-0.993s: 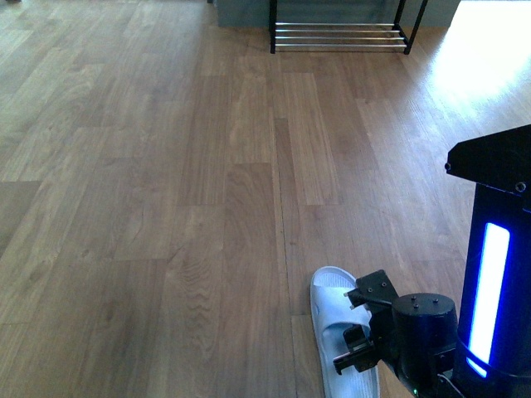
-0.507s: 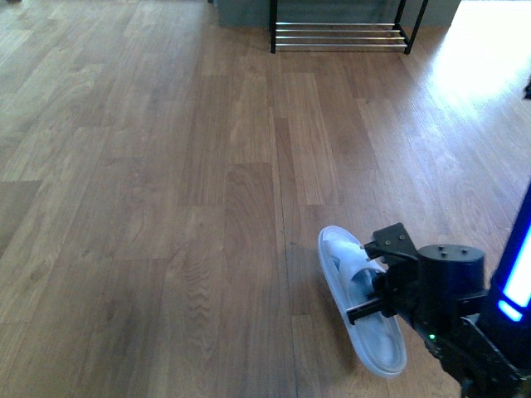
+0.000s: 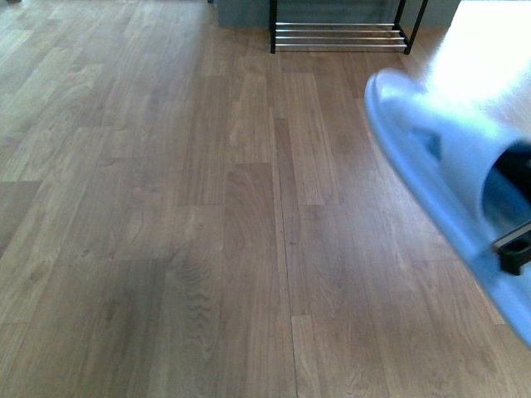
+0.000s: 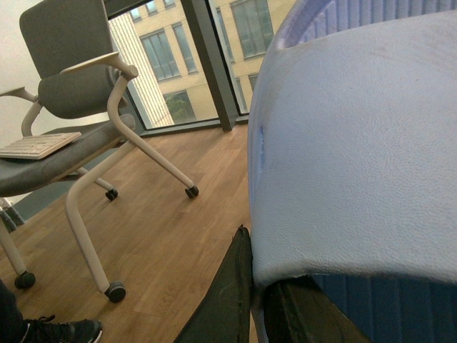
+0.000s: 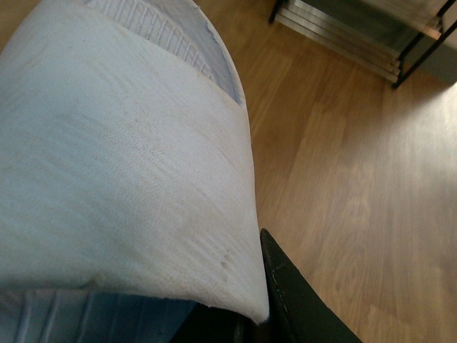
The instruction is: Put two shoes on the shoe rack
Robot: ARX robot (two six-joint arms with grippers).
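Sunlight glares across a brown wood-plank floor [image 3: 166,207], while a grey padded chair on white wheeled legs [image 4: 71,93] stands beside tall dark-framed windows [image 4: 168,53].

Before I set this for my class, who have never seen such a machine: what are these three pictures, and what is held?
This robot has two arms, each ending in a gripper. The wide picture comes from a camera on its body, looking across a wooden floor to a shoe rack. The blurred pale blue sandal near that camera is held by the right gripper. The other pictures come from wrist cameras: the right shows that sandal's strap; the left shows a second sandal, seemingly in the left gripper, and a chair.
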